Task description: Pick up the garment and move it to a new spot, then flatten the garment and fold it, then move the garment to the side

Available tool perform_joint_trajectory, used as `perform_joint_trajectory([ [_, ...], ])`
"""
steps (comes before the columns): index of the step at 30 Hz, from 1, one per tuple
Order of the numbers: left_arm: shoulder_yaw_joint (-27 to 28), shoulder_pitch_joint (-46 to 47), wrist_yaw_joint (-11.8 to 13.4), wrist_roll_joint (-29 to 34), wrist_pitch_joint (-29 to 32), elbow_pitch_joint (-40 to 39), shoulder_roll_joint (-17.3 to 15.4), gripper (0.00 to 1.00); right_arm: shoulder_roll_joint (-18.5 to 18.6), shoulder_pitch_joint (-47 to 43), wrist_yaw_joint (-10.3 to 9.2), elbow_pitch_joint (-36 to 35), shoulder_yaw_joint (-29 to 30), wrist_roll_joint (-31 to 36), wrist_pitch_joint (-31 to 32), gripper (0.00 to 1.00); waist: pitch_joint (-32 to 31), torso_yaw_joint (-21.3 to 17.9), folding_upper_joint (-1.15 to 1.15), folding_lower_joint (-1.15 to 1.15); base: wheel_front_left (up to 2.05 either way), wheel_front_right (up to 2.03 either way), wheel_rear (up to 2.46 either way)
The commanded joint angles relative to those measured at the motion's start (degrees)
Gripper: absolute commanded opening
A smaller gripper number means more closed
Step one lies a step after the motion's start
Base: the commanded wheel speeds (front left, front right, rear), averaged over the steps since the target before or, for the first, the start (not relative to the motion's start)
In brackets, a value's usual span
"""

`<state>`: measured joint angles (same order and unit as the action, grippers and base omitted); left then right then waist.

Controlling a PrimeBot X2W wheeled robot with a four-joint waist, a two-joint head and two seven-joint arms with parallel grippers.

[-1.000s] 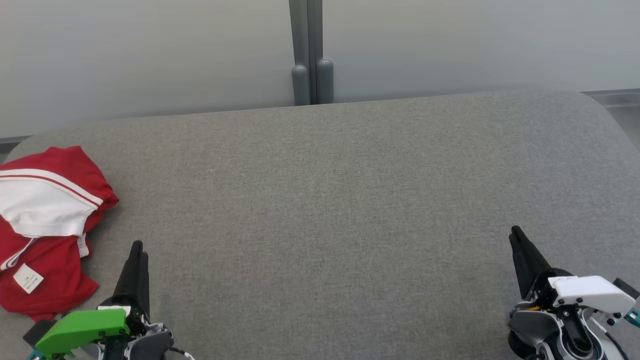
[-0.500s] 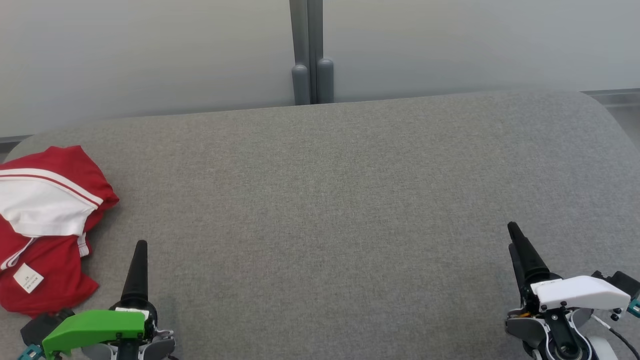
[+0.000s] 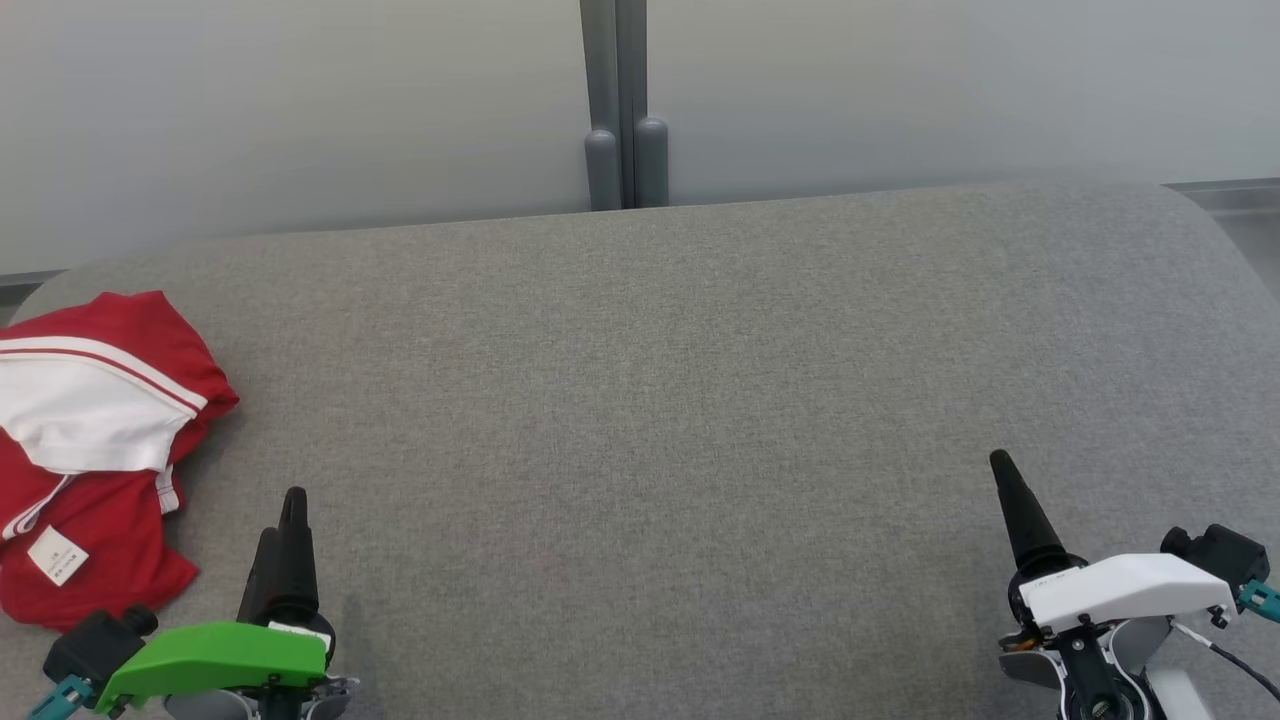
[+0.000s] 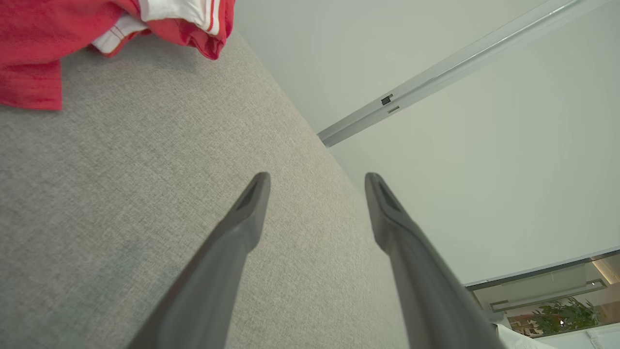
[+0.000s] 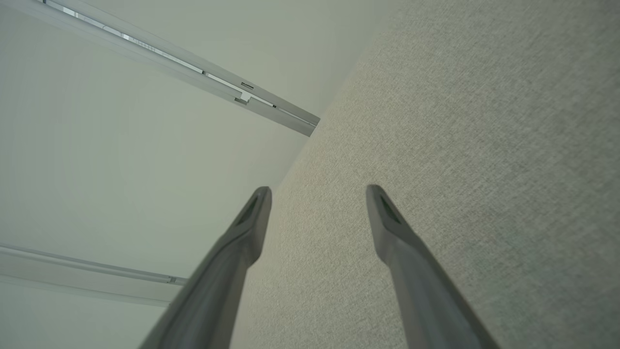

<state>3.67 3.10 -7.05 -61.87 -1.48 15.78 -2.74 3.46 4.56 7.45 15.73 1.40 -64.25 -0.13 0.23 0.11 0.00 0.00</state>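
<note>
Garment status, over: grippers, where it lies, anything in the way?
Left gripper open, empty, near red-and-white garment, not touching. Right gripper open, empty, over grey cushion. Garment crumpled at cushion's left end. Nothing in the way.

Your one printed item: a small white label lying on the red garment, at the lower left of the head view. It carries a few dark marks, a line or two, too small to read. You can make out no word, brand or number.
</note>
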Motion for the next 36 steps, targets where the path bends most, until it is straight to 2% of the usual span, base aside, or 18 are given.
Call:
perform_joint_trajectory([
  [1, 0.0, 0.4, 0.1, 2.3, -0.6, -0.9, -0.6, 1.0, 0.6, 0.2, 0.02, -0.9, -0.3, 1.9, -0.6, 1.0, 0.0, 0.0, 0.0, 0.0, 0.0, 0.0, 0.0],
  [27, -0.2, -1.8, 0.8, 23.6, -5.4, -0.7, -0.4, 1.0, 0.4, -1.9, 0.03, -2.9, -2.5, 21.8, -5.9, 1.0, -0.1, -0.1, 0.0, 0.0, 0.0, 0.0, 0.0],
  [36, -0.2, -2.3, 1.9, 30.1, -6.8, 0.2, -0.4, 1.0, 0.4, -2.6, 0.03, -2.7, -2.4, 28.8, -7.4, 1.0, -0.2, -0.1, 0.0, 0.0, 0.0, 0.0, 0.0],
])
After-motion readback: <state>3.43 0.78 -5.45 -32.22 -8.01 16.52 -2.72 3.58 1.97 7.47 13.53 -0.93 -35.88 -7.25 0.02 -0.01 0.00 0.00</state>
